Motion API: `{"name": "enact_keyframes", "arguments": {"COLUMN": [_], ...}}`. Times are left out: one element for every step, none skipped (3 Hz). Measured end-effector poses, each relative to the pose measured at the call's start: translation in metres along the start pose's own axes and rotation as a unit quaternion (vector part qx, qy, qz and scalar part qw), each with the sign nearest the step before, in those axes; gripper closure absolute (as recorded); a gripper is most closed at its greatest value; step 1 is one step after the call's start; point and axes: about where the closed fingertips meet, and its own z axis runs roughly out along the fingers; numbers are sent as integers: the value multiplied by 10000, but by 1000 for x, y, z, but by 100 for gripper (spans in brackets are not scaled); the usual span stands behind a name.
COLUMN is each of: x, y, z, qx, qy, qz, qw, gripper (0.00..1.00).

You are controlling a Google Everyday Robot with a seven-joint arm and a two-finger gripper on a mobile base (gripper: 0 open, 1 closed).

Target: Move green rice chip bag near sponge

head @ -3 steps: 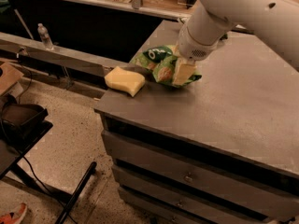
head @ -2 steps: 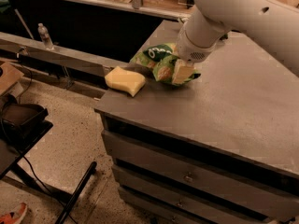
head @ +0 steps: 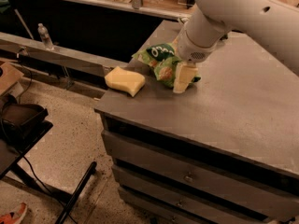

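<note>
Lying on the grey cabinet top (head: 233,111) near its front left corner, the green rice chip bag (head: 159,59) sat crumpled and just beside the sponge (head: 124,80). Only a narrow strip of bare surface showed between them. The sponge rested at the very corner, to the bag's left and a little nearer the front edge.

Across the last second almost nothing had moved. Bag and sponge kept their places, and the gripper (head: 183,78) stayed low against the top at the bag's right end, with the white arm (head: 219,17) rising up and to the right behind it. The gripper had opened and already let go of the bag.

That stillness suggested the carry was over and the placing essentially met. What probably remained was a straight lift away. The light, wrinkly bag might cling and drag along, and any sideways push risked nudging the sponge off the corner.
</note>
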Motion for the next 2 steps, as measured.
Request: {"name": "enact_keyframes", "arguments": {"x": [12,38], "y": [-2,-5], "z": [-17,-58], "qx": [49,307], "qy": [-364,-850], "qz": [326,852], "qw": [9988,9923], "gripper": [0,0]}}
